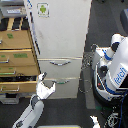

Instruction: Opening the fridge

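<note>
The fridge (60, 35) stands at the middle of the exterior view, its tall upper door shut and two drawers with curved silver handles below. The arm reaches up from the bottom edge, and its tool (43, 77) sits at the fridge's lower corner on the view's left, beside the bottom drawer. The fridge's long axis runs upright; the door edge rises directly above the tool. The tool is spread. A wooden cabinet (17, 55) adjoins the fridge on that side. A white robot (115, 65) stands on the view's right. The floor (70, 112) is dark.
</note>
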`<state>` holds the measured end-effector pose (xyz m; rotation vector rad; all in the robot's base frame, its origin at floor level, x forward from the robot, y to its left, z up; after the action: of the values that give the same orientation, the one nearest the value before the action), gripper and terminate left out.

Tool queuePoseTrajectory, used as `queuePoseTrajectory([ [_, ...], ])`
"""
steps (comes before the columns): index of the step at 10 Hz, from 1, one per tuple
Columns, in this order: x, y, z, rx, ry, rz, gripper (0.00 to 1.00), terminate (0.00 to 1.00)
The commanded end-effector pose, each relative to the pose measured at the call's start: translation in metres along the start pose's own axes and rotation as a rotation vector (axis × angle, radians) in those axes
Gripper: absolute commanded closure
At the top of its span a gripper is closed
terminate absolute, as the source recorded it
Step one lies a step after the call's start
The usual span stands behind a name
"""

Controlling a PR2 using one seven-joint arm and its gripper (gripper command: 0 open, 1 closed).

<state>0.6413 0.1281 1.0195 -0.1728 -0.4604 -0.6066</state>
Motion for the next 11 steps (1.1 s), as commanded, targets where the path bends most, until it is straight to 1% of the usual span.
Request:
queuePoseTrajectory([
  [1,0.158,0.118,0.042,0.038,0.188,0.154,0.0,0.0],
  [3,0.176,0.133,0.035,0.041,0.206,0.186,0.0,0.0],
  [4,0.183,0.138,0.032,0.056,0.215,0.191,0.0,0.0],
  [5,0.187,0.145,0.031,0.05,0.223,0.207,0.0,0.0],
  [8,0.209,0.171,0.022,0.083,0.256,0.255,0.0,0.0],
  [11,0.204,0.189,0.024,0.125,0.283,0.253,0.0,0.0],
])
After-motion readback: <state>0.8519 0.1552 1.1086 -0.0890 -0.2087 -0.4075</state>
